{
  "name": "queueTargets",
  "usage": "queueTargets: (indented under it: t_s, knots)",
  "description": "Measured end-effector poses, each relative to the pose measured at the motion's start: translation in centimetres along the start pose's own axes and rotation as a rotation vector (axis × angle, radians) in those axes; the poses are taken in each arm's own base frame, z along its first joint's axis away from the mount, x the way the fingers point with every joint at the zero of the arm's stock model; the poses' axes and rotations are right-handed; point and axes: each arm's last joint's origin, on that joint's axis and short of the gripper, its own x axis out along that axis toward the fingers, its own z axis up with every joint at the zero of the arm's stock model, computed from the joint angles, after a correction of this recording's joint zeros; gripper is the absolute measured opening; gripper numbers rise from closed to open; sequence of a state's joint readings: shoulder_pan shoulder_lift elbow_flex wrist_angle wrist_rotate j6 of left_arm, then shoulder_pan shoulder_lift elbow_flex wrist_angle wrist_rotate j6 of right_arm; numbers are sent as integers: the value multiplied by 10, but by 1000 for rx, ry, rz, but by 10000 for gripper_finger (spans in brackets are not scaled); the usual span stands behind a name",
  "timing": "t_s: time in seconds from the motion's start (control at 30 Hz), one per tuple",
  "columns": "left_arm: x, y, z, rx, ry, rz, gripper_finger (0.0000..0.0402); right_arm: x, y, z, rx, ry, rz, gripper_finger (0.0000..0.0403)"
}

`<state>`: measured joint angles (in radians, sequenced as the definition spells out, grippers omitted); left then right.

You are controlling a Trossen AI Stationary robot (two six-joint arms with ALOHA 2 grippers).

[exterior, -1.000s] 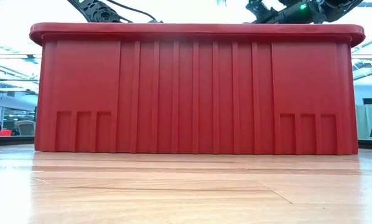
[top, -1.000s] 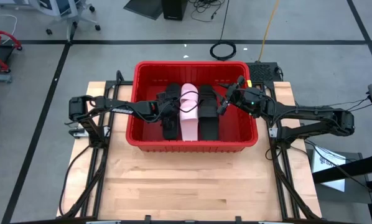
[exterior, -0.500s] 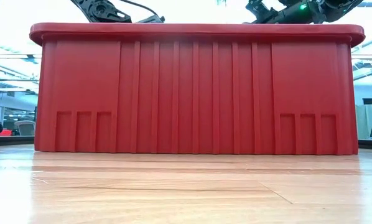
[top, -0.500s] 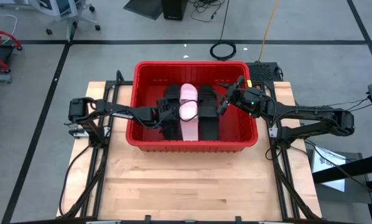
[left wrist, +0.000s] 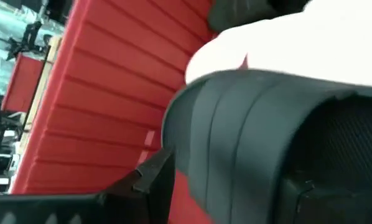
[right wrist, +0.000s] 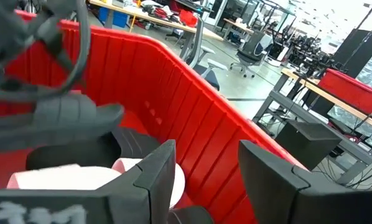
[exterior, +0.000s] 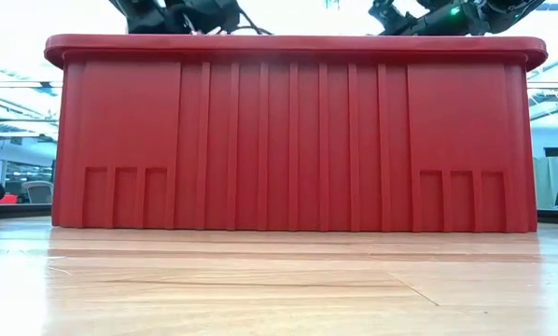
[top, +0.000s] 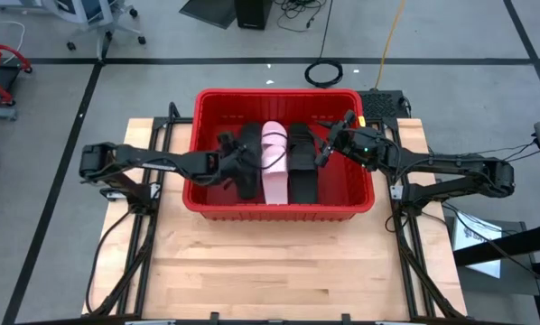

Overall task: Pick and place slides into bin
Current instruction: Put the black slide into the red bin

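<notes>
The red bin (top: 279,206) stands mid-table and fills the low view (exterior: 288,131). Inside are a black slide (top: 250,162) on the left, a pale pink slide (top: 273,167) in the middle and a black slide (top: 300,167) on the right. My left gripper (top: 227,162) is inside the bin at the left black slide; its strap (left wrist: 248,130) fills the left wrist view beside one finger (left wrist: 152,180). The other finger is hidden. My right gripper (right wrist: 201,180) hangs open and level over the bin's right part (top: 328,147), with nothing between its fingers. My left gripper holds the left black slide's strap (left wrist: 180,149), reaching in from the table's left and slanting down. The slide is lifted above the others.
The bin's thick rim (exterior: 288,43) and sloping walls (right wrist: 192,106) surround both grippers. Bare wooden table (top: 279,262) lies in front of the bin. Beyond the table are desks, chairs and another red bin (right wrist: 354,93).
My left gripper has risen; more of that arm shows above the bin's rim in the low view. The left black slide has risen with the gripper. My right arm has kept still.
</notes>
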<state>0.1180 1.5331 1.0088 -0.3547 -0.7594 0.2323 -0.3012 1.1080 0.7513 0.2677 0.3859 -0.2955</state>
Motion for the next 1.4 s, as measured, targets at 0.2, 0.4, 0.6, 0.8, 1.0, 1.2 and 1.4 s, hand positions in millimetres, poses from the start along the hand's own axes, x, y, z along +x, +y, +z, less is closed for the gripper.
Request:
queueTargets:
  t_s: [0.2, 0.4, 0.6, 0.8, 1.0, 1.2, 1.4]
  knots:
    - [-9, 10, 0, -40, -22, -19, 184, 0, 0, -2, -6, 15, 5, 164]
    - [-5, 5, -1, -46, -11, -53, 184, 0, 0, -1, 0, 12, 3, 164]
    - [3, -4, -4, -36, 17, -94, 184, 0, 0, -1, 3, 9, 5, 164]
    - [18, -10, -3, -66, 32, -74, 184, 0, 2, -1, 12, -5, 55, 164]
    - [27, -12, -7, -108, 74, -62, 184, 1, 3, -2, 13, 4, 80, 164]
    - [26, -12, -10, -110, 100, -36, 184, 5, 6, -6, 5, 22, 85, 164]
    - [25, -12, -14, -62, 137, -25, 184, 12, 10, -10, -5, 38, 90, 164]
